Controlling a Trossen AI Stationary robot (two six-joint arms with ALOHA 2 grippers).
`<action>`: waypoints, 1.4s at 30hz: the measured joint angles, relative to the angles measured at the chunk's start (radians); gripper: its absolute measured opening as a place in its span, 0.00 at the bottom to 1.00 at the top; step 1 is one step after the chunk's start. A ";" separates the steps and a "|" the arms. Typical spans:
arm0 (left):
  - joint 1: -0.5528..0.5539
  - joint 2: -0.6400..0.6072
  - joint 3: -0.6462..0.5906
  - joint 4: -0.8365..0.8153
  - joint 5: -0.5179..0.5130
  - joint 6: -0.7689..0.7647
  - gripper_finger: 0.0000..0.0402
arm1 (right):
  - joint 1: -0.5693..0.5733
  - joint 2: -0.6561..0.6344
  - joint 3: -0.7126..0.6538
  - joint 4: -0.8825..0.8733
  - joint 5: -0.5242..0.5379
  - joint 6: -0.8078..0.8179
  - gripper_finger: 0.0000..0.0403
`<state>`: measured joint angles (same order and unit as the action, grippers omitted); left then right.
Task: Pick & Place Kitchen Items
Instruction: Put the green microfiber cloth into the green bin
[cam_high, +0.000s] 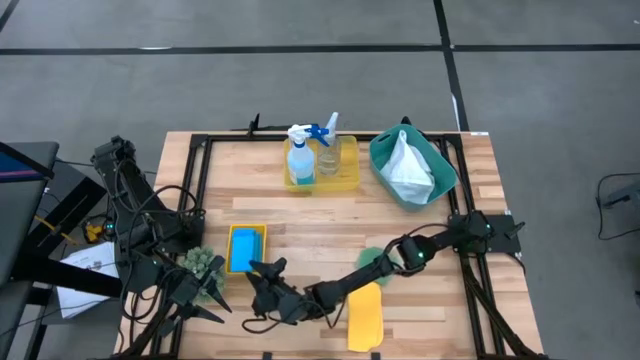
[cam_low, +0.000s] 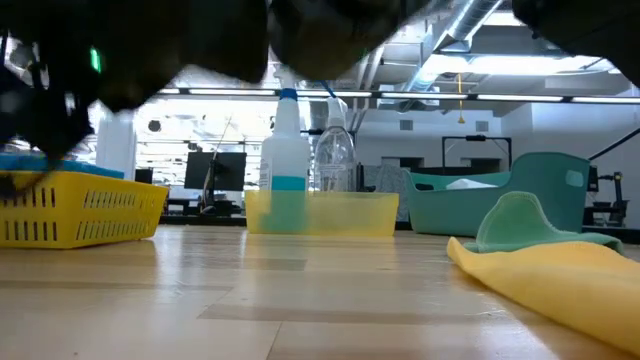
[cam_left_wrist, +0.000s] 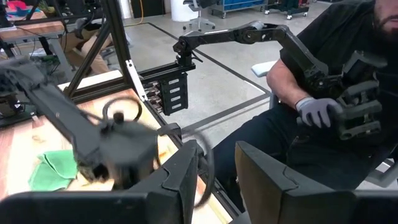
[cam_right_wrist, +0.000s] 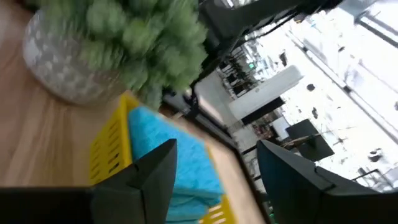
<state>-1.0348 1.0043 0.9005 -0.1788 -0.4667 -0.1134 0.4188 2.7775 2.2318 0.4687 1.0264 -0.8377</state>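
From above, the right gripper (cam_high: 262, 288) hangs just in front of the yellow tray (cam_high: 246, 249) holding the folded blue cloths (cam_high: 242, 250), fingers apart and empty. Its wrist view shows those cloths (cam_right_wrist: 171, 162) ahead, the potted plant (cam_right_wrist: 124, 43) close beside it (easily knocked). The left gripper (cam_high: 205, 300), beside the plant, holds nothing; its fingers (cam_left_wrist: 186, 177) stand parted.

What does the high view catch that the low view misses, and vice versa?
High view only: the left gripper near the front edge, open and empty; the spiky green ball; the white cloth in full. Low view only: the room behind. Shared: spray bottle, yellow tray with folded blue cloths, teal bin, yellow cloth.
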 joint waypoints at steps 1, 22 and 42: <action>0.000 0.000 0.000 0.000 0.000 0.000 0.26 | 0.006 -0.009 0.000 0.005 0.007 -0.012 0.53; 0.000 0.001 0.000 -0.032 -0.066 -0.101 0.26 | -0.060 -0.285 -0.003 -1.417 -0.048 0.858 0.53; 0.005 0.000 0.000 -0.043 -0.103 -0.074 0.26 | -0.185 -1.182 -1.214 -0.689 -0.268 0.862 0.53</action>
<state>-1.0299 1.0046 0.9005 -0.2222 -0.5702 -0.1870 0.2333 1.5954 1.0183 -0.2199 0.7583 0.0243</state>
